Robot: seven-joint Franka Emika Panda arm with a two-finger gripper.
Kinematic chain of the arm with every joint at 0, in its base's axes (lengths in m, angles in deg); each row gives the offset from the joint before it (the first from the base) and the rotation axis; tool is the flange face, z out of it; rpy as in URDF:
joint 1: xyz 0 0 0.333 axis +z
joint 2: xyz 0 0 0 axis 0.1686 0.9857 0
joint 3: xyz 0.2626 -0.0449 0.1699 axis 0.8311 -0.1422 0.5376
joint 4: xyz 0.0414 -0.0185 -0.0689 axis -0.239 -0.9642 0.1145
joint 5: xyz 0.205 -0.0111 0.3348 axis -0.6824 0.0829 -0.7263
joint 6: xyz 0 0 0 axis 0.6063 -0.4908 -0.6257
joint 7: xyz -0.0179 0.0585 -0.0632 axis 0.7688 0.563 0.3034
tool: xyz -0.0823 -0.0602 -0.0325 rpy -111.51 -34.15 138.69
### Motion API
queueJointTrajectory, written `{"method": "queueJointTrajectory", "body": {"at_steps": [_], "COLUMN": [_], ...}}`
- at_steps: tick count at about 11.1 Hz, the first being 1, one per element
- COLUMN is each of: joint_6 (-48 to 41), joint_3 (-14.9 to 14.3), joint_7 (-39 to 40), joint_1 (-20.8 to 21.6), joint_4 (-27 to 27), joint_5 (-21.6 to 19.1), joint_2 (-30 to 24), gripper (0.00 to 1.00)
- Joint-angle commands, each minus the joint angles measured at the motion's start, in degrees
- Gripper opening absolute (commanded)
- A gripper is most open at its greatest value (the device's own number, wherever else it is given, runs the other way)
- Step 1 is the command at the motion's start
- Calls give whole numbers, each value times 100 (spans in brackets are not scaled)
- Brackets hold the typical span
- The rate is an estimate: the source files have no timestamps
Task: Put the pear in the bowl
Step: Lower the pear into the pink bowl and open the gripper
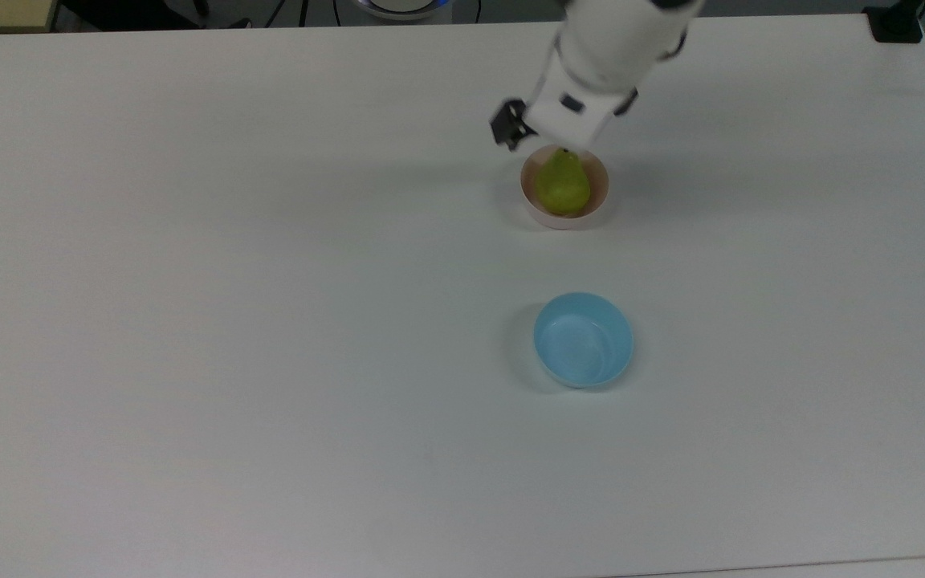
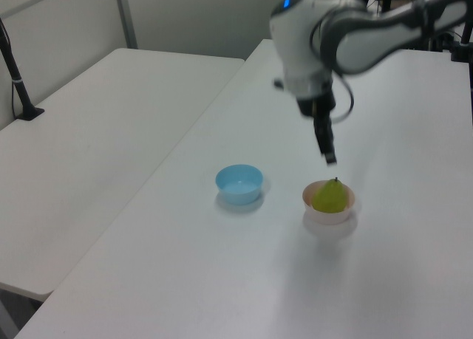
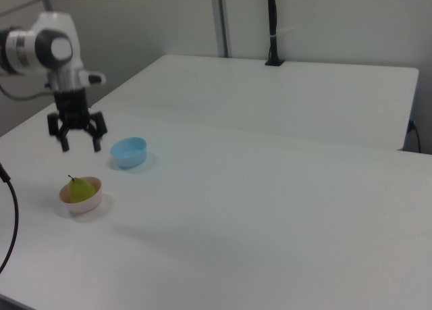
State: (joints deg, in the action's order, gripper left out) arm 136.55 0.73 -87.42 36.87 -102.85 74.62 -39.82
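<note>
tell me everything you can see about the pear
The pear is small, yellow-green and smooth-skinned, with a tapered top and a short dark stem. It sits inside the pale pink bowl, filling most of it, its stem end rising above the rim. Nothing grips it: the open gripper hangs above, clear of it.

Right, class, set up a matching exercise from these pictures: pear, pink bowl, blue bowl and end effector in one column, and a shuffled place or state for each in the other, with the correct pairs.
Column one:
1. pear
2. pink bowl
3. blue bowl
4. end effector

Column two:
A. empty, standing apart on the table
B. open, above the pink bowl, holding nothing
C. lying inside a bowl
D. holds the fruit

Pairs: 1-C, 2-D, 3-A, 4-B
</note>
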Motion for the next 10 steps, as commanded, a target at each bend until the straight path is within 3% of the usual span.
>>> {"method": "queueJointTrajectory", "body": {"at_steps": [1, 3, 5, 10], "joint_6": [-435, -383, -287, 417], "joint_3": [22, 48, 49, 40], "joint_7": [-35, 34, 445, 606], "joint_1": [-990, -1869, -2372, -2734], "joint_4": [145, 154, 154, 75], "joint_5": [208, 541, 569, 463], "joint_2": [-963, -1290, -1404, -1405], "gripper": [100, 100, 100, 100]}}
